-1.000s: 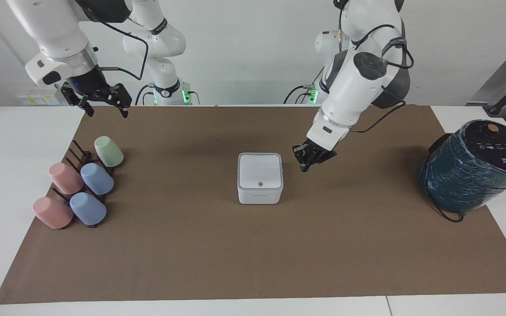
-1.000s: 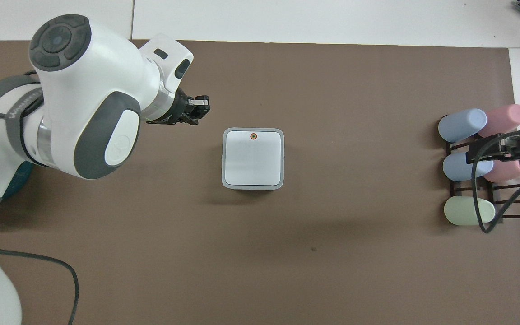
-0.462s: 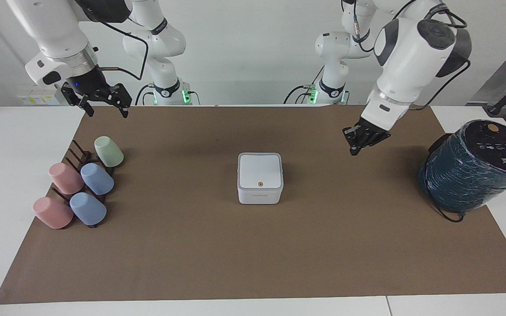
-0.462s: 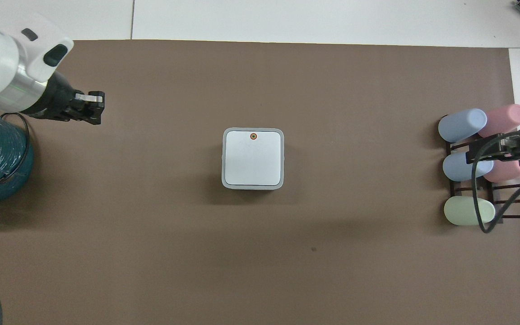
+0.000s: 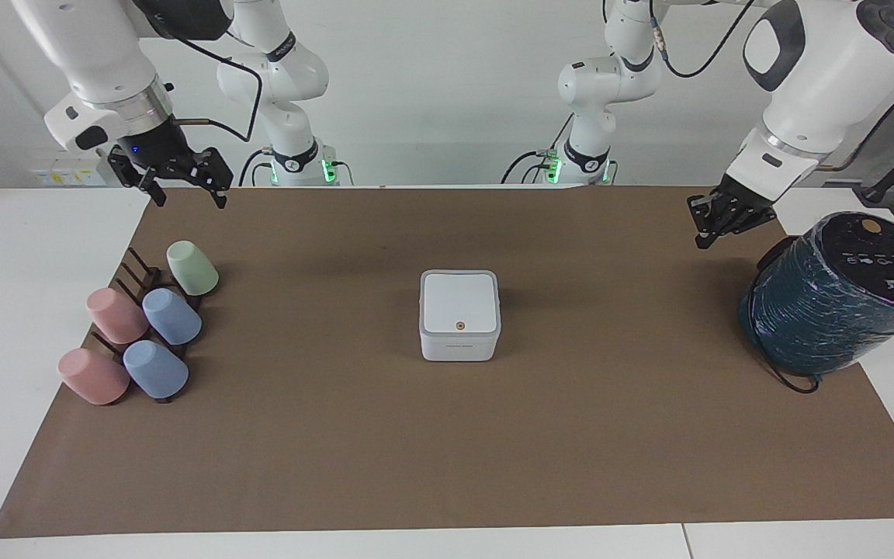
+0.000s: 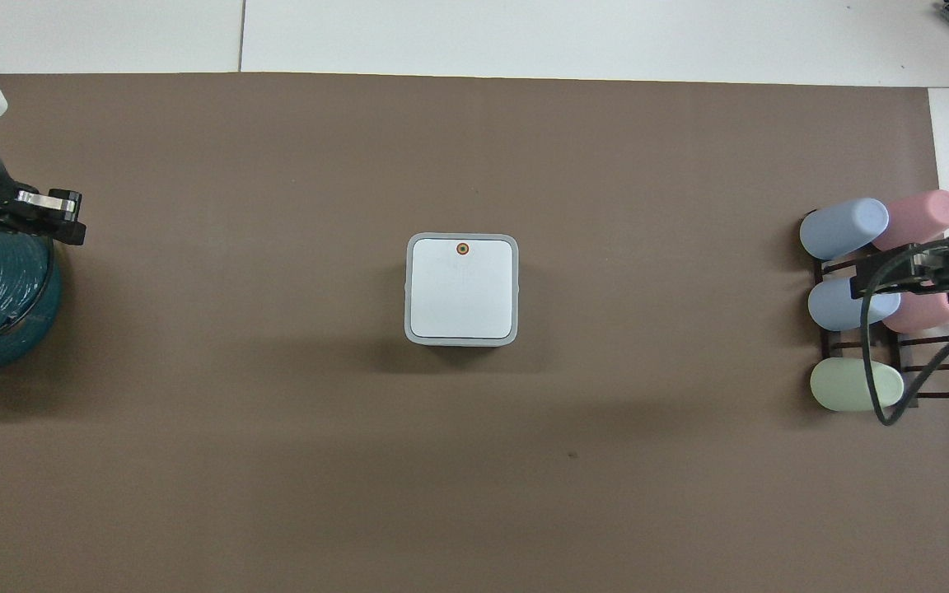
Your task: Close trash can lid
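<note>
- The trash can (image 5: 459, 326) sits mid-worktop, well clear of every edge, its lid (image 5: 459, 302) lying flat on it; I judge the closing done.
- My left gripper (image 5: 715, 225) hangs empty over the mat near the left arm's end; its fingers are shut.
- My right gripper (image 5: 183, 180), fingers spread and empty, waits over the cup rack.

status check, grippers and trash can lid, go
Left gripper raised beside the teal cylinder; right gripper waits, open. Lid flat on trash can. Nothing obstructing.
</note>
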Available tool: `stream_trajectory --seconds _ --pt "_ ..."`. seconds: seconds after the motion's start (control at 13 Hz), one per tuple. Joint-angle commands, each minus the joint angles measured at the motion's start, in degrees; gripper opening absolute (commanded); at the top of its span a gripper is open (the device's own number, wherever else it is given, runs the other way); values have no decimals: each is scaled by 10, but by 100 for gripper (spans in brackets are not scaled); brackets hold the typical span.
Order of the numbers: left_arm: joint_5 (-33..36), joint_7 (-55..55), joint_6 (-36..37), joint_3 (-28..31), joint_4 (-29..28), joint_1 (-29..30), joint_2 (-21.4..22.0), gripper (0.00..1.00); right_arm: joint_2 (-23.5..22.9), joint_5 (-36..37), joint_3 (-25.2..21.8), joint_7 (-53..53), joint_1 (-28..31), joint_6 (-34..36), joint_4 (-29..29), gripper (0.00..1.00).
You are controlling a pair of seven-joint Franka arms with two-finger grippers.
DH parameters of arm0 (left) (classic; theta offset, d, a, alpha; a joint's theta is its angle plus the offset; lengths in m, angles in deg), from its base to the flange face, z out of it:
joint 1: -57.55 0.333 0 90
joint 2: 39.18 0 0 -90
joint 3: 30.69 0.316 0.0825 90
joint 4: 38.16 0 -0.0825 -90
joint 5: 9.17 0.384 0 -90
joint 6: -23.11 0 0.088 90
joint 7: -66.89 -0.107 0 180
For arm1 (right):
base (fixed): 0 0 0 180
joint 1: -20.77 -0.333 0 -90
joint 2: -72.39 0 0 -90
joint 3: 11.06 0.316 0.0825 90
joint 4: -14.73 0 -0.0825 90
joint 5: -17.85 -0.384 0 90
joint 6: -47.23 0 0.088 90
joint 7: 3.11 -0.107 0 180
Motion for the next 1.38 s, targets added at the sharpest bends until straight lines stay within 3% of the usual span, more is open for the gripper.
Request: stream_trajectory --seconds 0.0,0.08,0.31,0.38,1.31 --pt "26 -29 11 -4 -11 6 21 0 14 -10 1 15 4 1 -15 100" --pt "28 -30 11 -3 -11 6 22 5 14 -10 1 15 4 1 -15 100" --pt "28 -29 -1 -4 -11 6 25 82 14 -10 1 15 4 1 -15 100" --pt "28 -29 -6 -4 -11 6 25 100 14 -10 1 15 4 1 -15 100" --pt "28 -25 -45 -4 -11 -2 22 100 14 -10 1 15 4 1 -15 100"
